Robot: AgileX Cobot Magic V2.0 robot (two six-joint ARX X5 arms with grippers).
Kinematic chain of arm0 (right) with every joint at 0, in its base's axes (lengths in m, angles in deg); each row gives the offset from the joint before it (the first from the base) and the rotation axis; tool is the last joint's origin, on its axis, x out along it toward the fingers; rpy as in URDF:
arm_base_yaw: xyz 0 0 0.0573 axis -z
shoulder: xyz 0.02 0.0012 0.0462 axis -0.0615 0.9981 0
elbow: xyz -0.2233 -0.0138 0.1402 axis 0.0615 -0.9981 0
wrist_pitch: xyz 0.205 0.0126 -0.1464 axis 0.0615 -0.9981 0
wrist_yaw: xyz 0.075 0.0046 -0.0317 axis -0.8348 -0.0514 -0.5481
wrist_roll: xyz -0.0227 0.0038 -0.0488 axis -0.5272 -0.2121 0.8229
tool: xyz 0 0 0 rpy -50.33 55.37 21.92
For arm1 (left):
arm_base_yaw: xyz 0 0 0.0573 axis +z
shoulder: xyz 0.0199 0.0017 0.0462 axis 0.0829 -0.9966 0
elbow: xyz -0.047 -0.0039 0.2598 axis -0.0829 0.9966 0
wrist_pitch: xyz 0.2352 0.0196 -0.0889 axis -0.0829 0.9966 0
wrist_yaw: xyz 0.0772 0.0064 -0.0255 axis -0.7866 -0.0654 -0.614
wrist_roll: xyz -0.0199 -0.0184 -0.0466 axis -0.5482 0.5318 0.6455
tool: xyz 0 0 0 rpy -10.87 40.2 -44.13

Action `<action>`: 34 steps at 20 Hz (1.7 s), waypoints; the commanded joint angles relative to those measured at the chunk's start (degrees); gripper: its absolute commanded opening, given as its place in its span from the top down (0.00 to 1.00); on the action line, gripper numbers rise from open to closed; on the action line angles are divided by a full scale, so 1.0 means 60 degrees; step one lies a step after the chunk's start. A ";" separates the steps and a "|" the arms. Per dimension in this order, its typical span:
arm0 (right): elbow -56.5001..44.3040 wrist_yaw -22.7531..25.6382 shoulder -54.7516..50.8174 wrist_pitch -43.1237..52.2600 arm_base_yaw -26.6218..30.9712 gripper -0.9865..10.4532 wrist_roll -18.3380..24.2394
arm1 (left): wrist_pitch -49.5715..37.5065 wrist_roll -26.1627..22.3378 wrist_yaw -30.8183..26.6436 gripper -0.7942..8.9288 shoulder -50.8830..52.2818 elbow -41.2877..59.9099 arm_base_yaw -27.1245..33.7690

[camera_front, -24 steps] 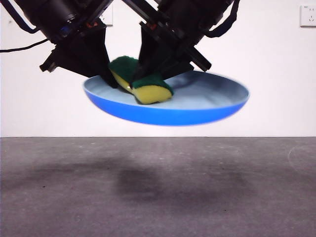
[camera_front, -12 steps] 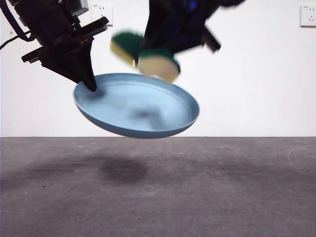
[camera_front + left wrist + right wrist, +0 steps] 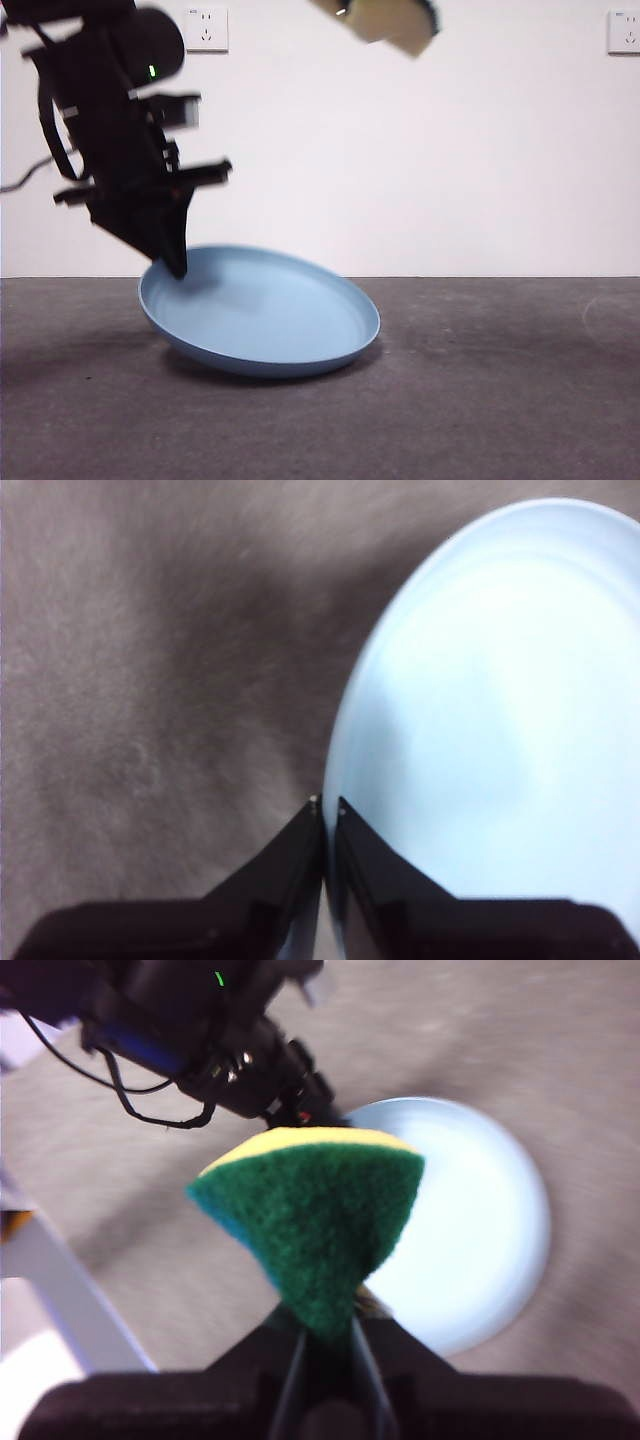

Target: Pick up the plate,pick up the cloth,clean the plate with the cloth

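While cloth [image 3: 315,1230] has lifted away, plate [image 3: 262,320] has dropped onto table [image 3: 480,400].

The left pincer [image 3: 178,268] has lowered the plate [image 3: 262,322] onto the table [image 3: 480,400]; the cloth [image 3: 392,20] has risen away.

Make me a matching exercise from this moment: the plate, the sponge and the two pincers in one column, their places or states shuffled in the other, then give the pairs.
Things:
1. wide round light-blue plastic plate
2. yellow foam sponge with dark green scouring layer
3. left pincer
4. right pincer

States:
A. shut on the sponge, high above the table
B. lower edge on the grey table, tilted, one rim raised
C. shut on the plate's raised rim
D. folded, held aloft, clear of the plate

Pairs: 1-B, 2-D, 3-C, 4-A
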 commanded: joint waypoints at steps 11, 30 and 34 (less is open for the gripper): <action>-0.0076 0.1428 -0.0601 -0.1581 0.0066 0.93 -0.0058 | -0.0670 -0.0113 -0.0452 0.50 -0.0889 -0.0007 0.0062; -0.0080 0.2065 0.3209 -0.0911 0.2860 0.93 0.0379 | -0.1938 0.0903 -0.3610 0.50 0.6492 0.2492 -0.3195; -0.0080 0.1290 0.4703 -0.0193 0.3490 0.93 0.0372 | -0.2841 0.1049 -0.4182 0.50 0.7777 0.4189 -0.3865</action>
